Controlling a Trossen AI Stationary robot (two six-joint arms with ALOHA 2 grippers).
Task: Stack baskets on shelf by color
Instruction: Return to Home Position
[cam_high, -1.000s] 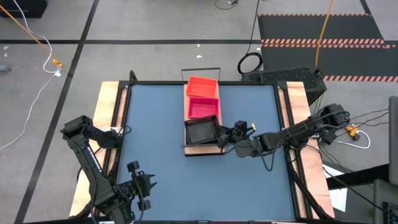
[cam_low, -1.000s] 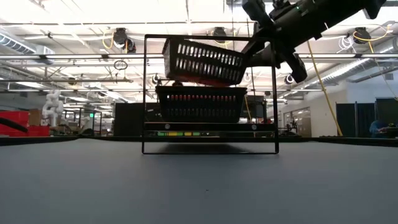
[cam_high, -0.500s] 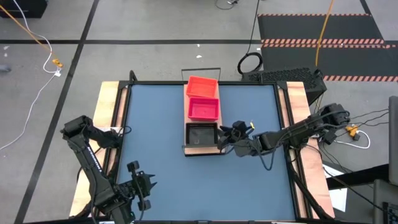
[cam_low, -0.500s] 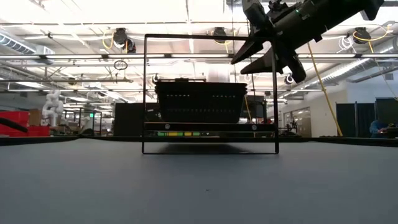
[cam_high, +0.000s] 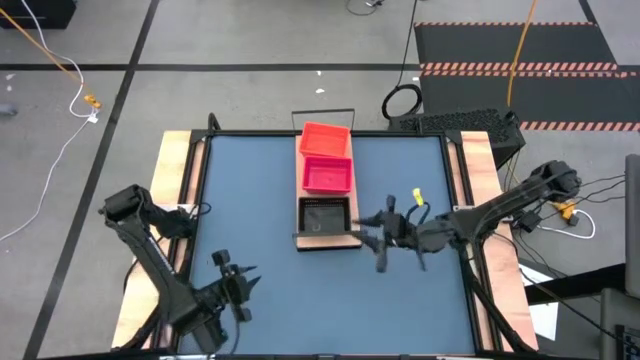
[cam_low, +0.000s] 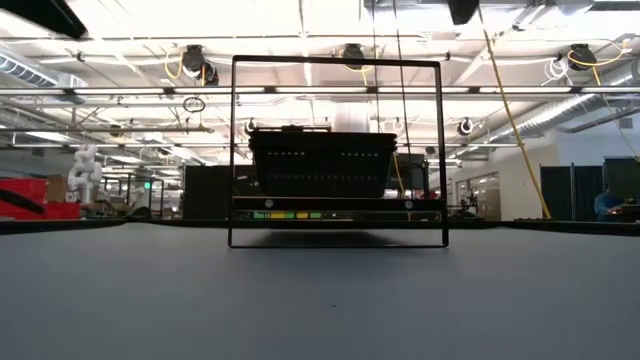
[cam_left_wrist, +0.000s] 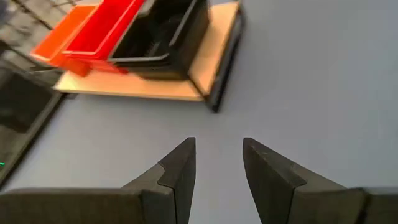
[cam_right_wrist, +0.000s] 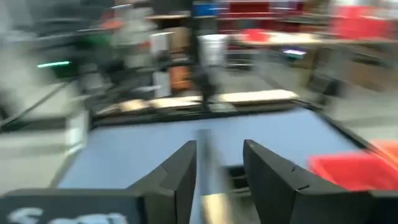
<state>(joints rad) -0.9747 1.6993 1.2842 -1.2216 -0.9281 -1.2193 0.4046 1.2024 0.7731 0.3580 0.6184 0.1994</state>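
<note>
Hovering near the shelf (cam_high: 338, 241), right jaws slightly apart, empty, left jaws apart, empty, well away

The right gripper (cam_high: 382, 236) hovers over the tabletop's right half with its fingers apart. The left gripper (cam_high: 238, 285) hangs by the near left corner, also parted.

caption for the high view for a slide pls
Orange, pink-red and black baskets in a row on the shelf; right pincer open beside the black ones, left pincer open farther off
</note>
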